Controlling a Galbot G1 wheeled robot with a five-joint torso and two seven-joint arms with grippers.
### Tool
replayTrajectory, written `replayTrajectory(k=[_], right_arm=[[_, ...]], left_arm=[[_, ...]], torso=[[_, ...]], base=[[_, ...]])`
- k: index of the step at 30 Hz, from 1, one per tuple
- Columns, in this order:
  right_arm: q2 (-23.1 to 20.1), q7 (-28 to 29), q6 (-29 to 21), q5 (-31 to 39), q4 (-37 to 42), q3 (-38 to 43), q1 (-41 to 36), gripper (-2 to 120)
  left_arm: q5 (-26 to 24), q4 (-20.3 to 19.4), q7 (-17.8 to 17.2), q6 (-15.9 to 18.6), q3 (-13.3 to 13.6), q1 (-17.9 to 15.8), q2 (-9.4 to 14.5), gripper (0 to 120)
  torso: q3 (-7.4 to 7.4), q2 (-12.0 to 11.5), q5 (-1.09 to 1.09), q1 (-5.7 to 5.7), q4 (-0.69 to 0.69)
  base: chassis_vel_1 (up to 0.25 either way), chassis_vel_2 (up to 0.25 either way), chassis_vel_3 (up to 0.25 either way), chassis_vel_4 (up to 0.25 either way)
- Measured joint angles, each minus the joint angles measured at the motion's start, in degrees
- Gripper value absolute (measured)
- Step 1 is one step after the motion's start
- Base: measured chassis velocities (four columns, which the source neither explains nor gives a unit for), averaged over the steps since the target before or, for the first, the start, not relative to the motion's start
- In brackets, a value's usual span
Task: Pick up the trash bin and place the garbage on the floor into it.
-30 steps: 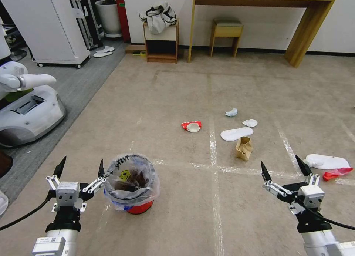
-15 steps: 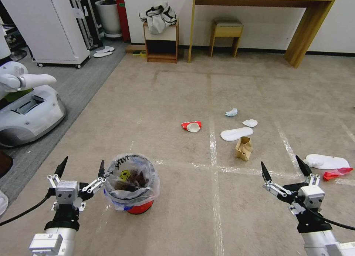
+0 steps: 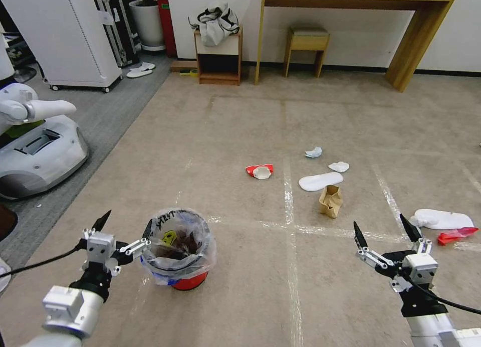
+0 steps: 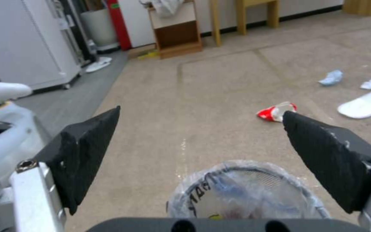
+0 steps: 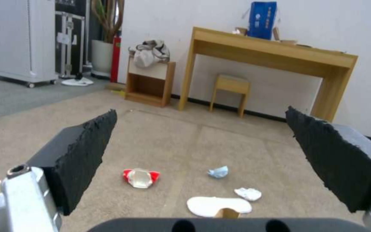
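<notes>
The trash bin (image 3: 188,283), small and red with a crinkled clear liner, stands on the beige floor (image 3: 240,121) at the near left. My left gripper (image 3: 127,221) is open just left of its rim, one fingertip close to the liner; the left wrist view looks past that gripper (image 4: 201,111) onto the bin (image 4: 245,190). My right gripper (image 3: 380,224) hangs open at the near right, holding nothing. Garbage lies ahead: a red-and-white wrapper (image 3: 260,171), a white insole piece (image 3: 320,181), a brown paper bag (image 3: 330,200), two tissues (image 3: 313,152), and a second white insole (image 3: 443,219).
Another white robot (image 3: 35,146) sits on the grey carpet (image 3: 115,111) to the left. A white cabinet (image 3: 75,36), small wooden shelf (image 3: 219,56), stool (image 3: 305,43) and wooden desk (image 3: 416,46) line the far wall. A red scrap (image 3: 456,234) lies by the second insole.
My left gripper has swung right and tilted toward the bin's rim, its arm dropping lower. The right gripper has barely moved. The litter lies as before.
</notes>
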Motion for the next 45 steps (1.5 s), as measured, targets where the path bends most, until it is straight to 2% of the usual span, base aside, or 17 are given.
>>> replayTrajectory(k=[1,3,8,9,10,13,14,16,23,27,29,31,32,33,35,41,45], right_arm=[[0.0,0.0,0.0,0.0,0.0,0.0,0.0,100],[0.3,-0.1,-0.1,-0.2,-0.2,-0.1,0.0,100],[0.8,-0.1,-0.1,-0.8,-0.4,-0.5,0.0,100],[0.9,-0.1,-0.2,-1.0,-0.5,-0.6,0.0,100],[0.9,-0.1,-0.2,-1.0,-0.5,-0.6,0.0,100],[1.1,-0.2,-0.2,-1.3,-0.8,-0.7,0.0,100],[1.1,-0.2,-0.2,-1.3,-0.8,-0.7,0.0,100],[1.2,-0.3,-0.3,-1.5,-1.1,-0.8,-0.1,100],[1.3,-0.4,-0.4,-1.8,-1.8,-0.7,-0.2,100],[1.4,-0.5,-0.5,-1.8,-1.9,-0.7,-0.2,100],[1.4,-0.5,-0.7,-2.0,-2.3,-0.8,-0.1,100],[1.5,-0.5,-0.7,-2.1,-2.5,-0.9,-0.1,100],[1.7,-0.5,-0.7,-2.2,-2.8,-1.1,0.0,100],[1.7,-0.5,-0.7,-2.2,-2.8,-1.1,0.0,100],[1.9,-0.5,-0.7,-2.3,-3.2,-1.1,0.0,100],[2.1,-0.7,-0.7,-2.3,-3.7,-1.0,0.1,100],[2.2,-0.7,-0.6,-2.3,-3.8,-1.0,0.2,100]], left_arm=[[0.0,0.0,0.0,0.0,0.0,0.0,0.0,100],[-3.9,0.4,-0.6,1.6,-0.2,-1.0,2.8,100],[-8.0,0.7,-1.7,4.0,-0.9,-1.5,5.6,100],[-10.3,0.8,-2.9,5.1,-1.1,-1.6,6.8,100],[-10.3,0.8,-2.9,5.1,-1.1,-1.6,6.8,100],[-17.3,1.8,-6.5,8.8,-2.1,-2.6,10.4,100],[-17.3,1.8,-6.5,8.8,-2.1,-2.6,10.4,100],[-21.6,3.7,-9.2,10.7,-2.7,-3.6,12.7,100],[-29.1,7.3,-14.4,16.2,-1.7,-5.0,15.7,100],[-30.5,8.5,-14.8,17.7,-1.3,-5.6,17.6,100],[-34.0,9.1,-15.7,20.3,-0.8,-6.6,20.9,100],[-34.7,9.3,-15.9,20.8,-0.7,-6.9,21.7,100],[-35.9,9.4,-16.0,22.3,-0.4,-7.1,23.9,100],[-35.9,9.4,-16.0,22.3,-0.4,-7.1,23.9,100],[-38.1,9.0,-16.2,24.2,-0.3,-6.7,25.9,100],[-41.6,8.6,-17.6,26.8,-0.1,-6.7,28.7,100],[-43.4,8.5,-18.4,27.5,0.0,-7.1,29.6,100]], torso=[[0.00,0.0,0.00,0.00,0.00],[0.00,0.0,0.00,0.00,0.00],[0.00,0.0,0.00,0.00,0.01],[0.00,0.0,0.00,0.00,0.01],[0.00,0.0,0.00,0.00,0.01],[0.00,0.0,0.01,0.00,0.01],[0.00,0.0,0.01,0.00,0.01],[0.00,0.0,0.00,0.00,0.00],[0.00,0.0,0.00,0.00,0.01],[0.00,0.0,-0.01,0.00,0.01],[0.00,0.0,0.00,0.00,0.01],[0.00,0.0,0.00,0.00,0.00],[0.00,0.0,0.01,0.00,-0.01],[0.00,0.0,0.01,0.00,-0.01],[0.00,0.0,0.01,0.00,0.00],[0.00,0.0,0.00,0.00,0.01],[0.00,0.0,0.01,0.00,0.00]], base=[[0.000,0.000,0.000,0.000],[0.000,0.000,0.000,0.000],[0.000,0.000,0.000,0.000],[0.000,0.000,0.000,0.000],[0.000,0.000,0.000,0.000],[0.000,0.000,0.000,0.000],[0.000,0.000,0.000,0.000],[0.000,0.000,0.000,0.000],[0.000,0.000,0.000,0.000],[0.000,0.000,0.000,0.000],[0.000,0.000,0.000,0.000],[0.000,0.000,0.000,0.000],[0.000,0.000,0.000,0.000],[0.000,0.000,0.000,0.000],[0.000,0.000,0.000,0.000],[0.000,0.000,0.000,0.000],[0.000,0.000,0.000,0.000]])
